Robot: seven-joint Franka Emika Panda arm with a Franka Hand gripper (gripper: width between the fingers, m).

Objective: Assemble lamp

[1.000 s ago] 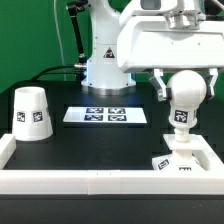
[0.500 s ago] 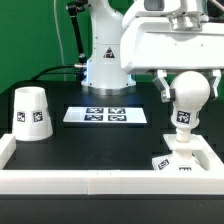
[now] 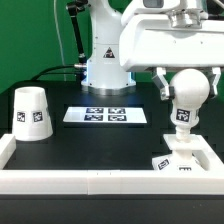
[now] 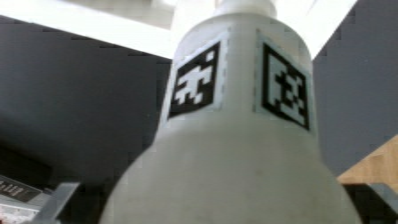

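Gripping the bulb (image 3: 186,92) by its round head, the tool (image 3: 186,88) holds it upright directly over the base (image 3: 180,158) at the exterior view's right. The stem reaches the base's raised centre, but I cannot tell whether it is seated. I judge the bulb-to-base join underway, not finished. The shade (image 3: 31,112) stands well apart on the surface (image 3: 90,148), across the marker board (image 3: 105,115), yet to be fitted.

No legible text — just square tags (image 4: 196,80), on bulb (image 3: 186,90), shade (image 3: 30,108)
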